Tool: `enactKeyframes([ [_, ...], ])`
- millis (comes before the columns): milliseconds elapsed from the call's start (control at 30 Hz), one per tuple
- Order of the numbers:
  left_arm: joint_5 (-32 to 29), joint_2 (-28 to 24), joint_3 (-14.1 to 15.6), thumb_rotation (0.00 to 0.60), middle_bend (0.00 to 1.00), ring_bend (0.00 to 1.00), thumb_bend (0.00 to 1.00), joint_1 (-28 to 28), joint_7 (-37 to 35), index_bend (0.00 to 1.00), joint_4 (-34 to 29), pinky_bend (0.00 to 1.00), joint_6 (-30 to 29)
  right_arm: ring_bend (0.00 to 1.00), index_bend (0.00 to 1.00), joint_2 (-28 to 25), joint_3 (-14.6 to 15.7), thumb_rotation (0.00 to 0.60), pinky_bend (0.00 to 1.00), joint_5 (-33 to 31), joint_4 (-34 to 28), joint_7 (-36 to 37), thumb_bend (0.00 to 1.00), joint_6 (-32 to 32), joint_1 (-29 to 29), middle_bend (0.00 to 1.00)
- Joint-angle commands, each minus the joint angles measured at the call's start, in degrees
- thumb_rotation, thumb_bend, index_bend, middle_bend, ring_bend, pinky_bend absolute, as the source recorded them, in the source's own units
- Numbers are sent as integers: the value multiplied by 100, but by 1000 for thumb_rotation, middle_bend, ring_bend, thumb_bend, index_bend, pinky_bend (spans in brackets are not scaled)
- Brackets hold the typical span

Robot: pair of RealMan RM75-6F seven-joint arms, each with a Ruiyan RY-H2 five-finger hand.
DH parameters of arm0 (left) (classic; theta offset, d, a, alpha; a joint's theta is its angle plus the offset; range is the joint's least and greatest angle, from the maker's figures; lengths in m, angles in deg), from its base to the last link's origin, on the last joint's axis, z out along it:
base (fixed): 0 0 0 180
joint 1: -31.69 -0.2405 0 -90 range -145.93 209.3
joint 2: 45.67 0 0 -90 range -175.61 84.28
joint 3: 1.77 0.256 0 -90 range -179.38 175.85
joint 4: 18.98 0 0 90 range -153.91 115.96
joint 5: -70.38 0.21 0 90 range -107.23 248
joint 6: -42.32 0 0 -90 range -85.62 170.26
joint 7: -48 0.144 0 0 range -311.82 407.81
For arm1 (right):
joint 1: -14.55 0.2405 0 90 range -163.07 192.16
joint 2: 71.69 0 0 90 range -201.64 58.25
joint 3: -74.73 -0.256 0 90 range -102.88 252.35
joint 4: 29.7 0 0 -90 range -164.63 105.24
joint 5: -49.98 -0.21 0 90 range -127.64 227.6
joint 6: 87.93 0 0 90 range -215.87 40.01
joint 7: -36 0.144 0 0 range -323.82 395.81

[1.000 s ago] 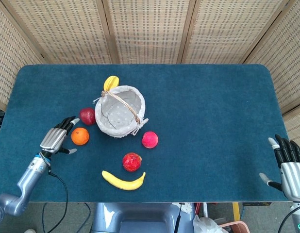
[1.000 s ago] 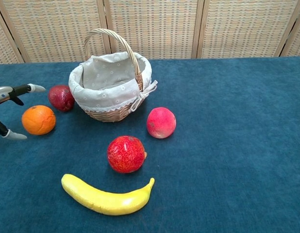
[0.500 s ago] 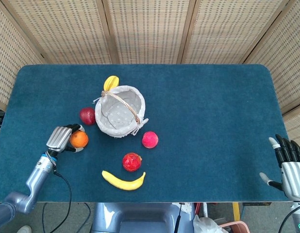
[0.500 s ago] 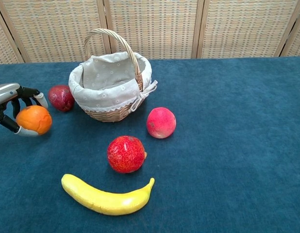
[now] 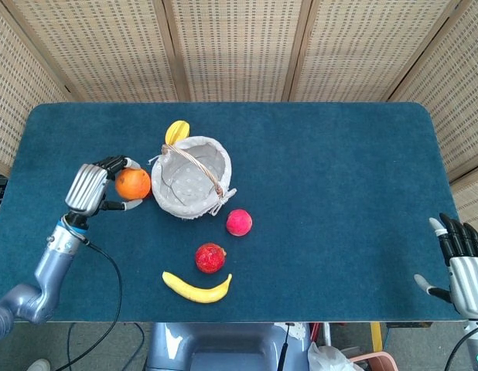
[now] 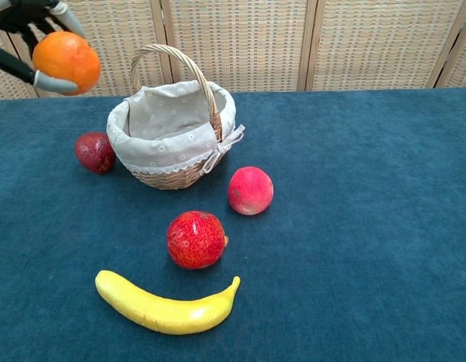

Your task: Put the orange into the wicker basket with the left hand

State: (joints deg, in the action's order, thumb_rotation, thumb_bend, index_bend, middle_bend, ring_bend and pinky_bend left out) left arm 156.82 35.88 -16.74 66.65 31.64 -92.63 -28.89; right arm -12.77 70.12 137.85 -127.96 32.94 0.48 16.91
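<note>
My left hand (image 5: 90,188) grips the orange (image 5: 133,183) and holds it in the air, just left of the wicker basket (image 5: 194,176). In the chest view the orange (image 6: 66,61) sits high at the top left between the fingers (image 6: 56,83), above and left of the cloth-lined basket (image 6: 173,136). The basket is empty, its handle upright. My right hand (image 5: 462,261) hovers open by the table's near right corner, holding nothing.
A dark red fruit (image 6: 95,151) lies left of the basket, under the lifted orange. A peach (image 6: 250,190), a pomegranate (image 6: 196,239) and a banana (image 6: 167,308) lie in front of the basket. A yellow star fruit lies behind it.
My left hand closed around the orange on the table, then lifted it up and toward the basket. The right hand has not moved.
</note>
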Motion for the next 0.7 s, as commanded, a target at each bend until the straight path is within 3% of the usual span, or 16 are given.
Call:
enactKeyframes([
  [33,-474,171,-318,600,485,448,108,512,699,486,-158,533,578,0,0,6,-26,600,0,-80,22,15,0,-61,29,0],
  [167,-751,495,-342,600,485,448,108,764,994,494,127,533,894,0,0,-2,-54,600,0,-175,53,72,0,-108,43,0],
  [300,-815,835,-259,600,452,448,89,879,769,489,383,515,1001,0,0,-25,-84,600,0,-263,86,163,0,-128,42,0],
  [367,-746,889,-207,600,385,428,38,890,548,425,436,468,981,0,0,-32,-88,600,0,-280,93,189,0,-122,35,0],
  [533,-591,845,-89,600,90,149,0,840,31,47,428,237,876,0,0,-51,-74,600,0,-256,90,231,0,-79,9,0],
  [700,-469,559,32,600,44,98,0,678,-52,0,162,190,664,0,0,-66,-47,600,0,-181,67,246,0,-25,-14,0],
])
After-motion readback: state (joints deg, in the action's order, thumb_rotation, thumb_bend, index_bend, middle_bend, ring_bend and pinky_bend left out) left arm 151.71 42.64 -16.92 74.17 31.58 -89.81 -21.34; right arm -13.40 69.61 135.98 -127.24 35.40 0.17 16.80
